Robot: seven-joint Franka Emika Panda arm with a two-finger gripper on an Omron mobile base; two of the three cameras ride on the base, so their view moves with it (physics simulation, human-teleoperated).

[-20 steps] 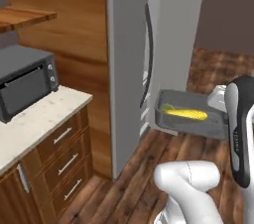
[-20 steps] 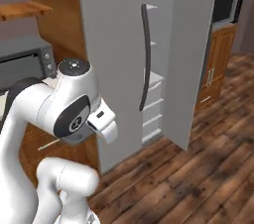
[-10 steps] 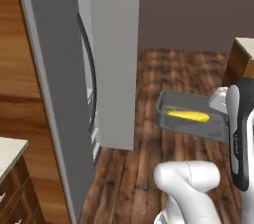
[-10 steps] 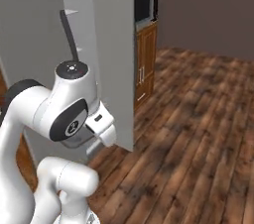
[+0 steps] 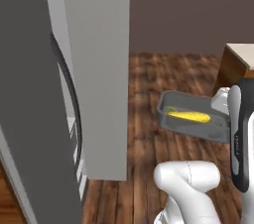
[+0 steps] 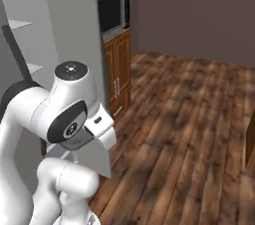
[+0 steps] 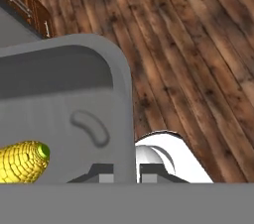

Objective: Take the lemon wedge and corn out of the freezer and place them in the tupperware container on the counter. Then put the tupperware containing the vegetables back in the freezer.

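Tool (image 7: 119, 171) nearly closed, pinching rim of grey tray (image 5: 191, 130). Tray hanging in air above wooden floor (image 5: 149, 139), beside open freezer (image 5: 96, 69). Corn (image 5: 188, 116) lying inside tray, lengthwise.

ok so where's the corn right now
The corn lies inside the tupperware container, which the pincer holds up over the wooden floor, at the right of the left base view and right of the freezer.
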